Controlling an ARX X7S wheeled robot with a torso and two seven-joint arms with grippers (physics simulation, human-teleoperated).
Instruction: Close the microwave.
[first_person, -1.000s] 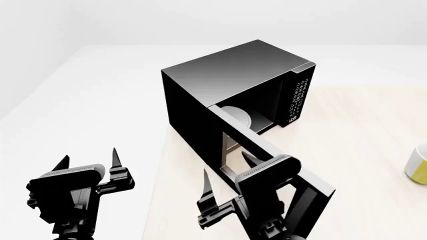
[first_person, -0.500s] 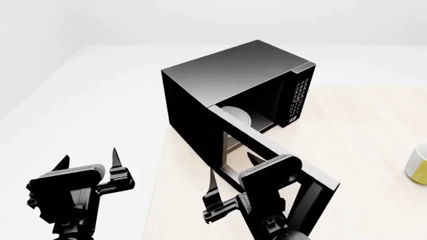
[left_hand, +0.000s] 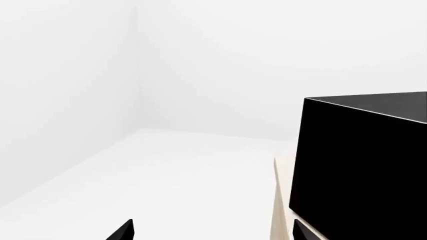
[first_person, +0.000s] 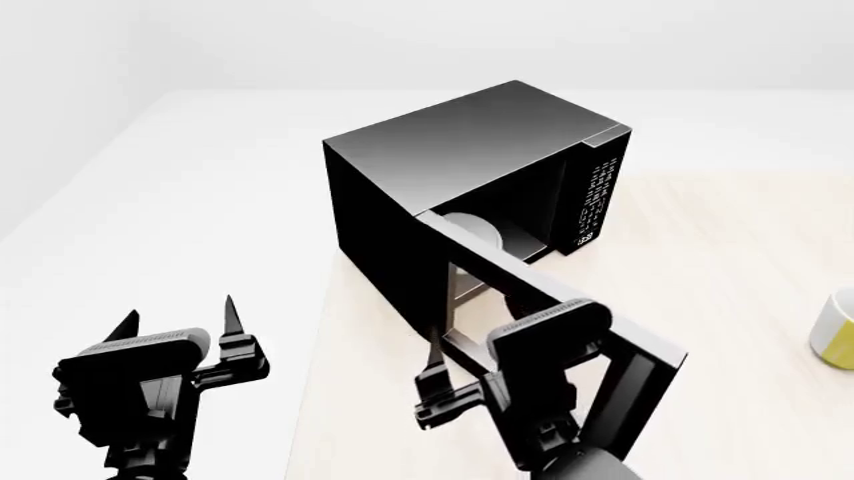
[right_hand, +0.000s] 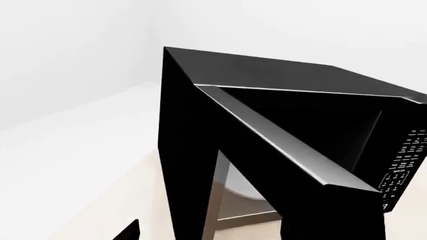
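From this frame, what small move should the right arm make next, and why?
Probably a short sideways push toward the button panel. The large glossy black microwave has its hinged door swung wide open, the white round plate inside exposed. The right gripper is open beside the door's outer face, so pressing there should start it closing. The left gripper hangs open, off the table.

Black microwave (left_hand: 363, 167) side — on pale table (left_hand: 281, 210); white walls.

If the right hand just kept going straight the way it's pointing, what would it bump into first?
Most likely the microwave's open door: the right hand points at it, both fingers on its outer side. The depth is hard to judge.
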